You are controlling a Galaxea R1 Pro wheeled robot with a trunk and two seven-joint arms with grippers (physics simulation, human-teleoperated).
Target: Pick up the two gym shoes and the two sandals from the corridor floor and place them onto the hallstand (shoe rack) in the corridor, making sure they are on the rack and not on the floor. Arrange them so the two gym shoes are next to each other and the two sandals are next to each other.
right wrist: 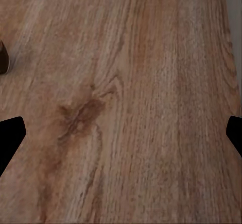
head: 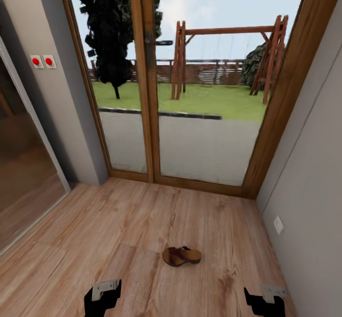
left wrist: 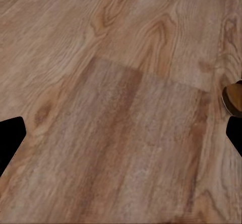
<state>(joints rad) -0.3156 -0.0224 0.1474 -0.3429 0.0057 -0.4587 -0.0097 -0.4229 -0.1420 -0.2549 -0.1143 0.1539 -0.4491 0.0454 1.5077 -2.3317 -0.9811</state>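
Head camera looks down the corridor floor (head: 142, 222) toward the glass door (head: 190, 94); wrist cameras hover close above it — sharing planks.

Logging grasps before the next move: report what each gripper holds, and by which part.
Nothing is held. The left gripper and right gripper are open over bare corridor floor; the sandal lies untouched between them.

A big glass door (head: 190, 94) is standing at 12 o'clock, showing a swing (head: 228, 56) and tree (head: 111, 27). Two red buttons (head: 42, 61) are sitting at 10 o'clock.
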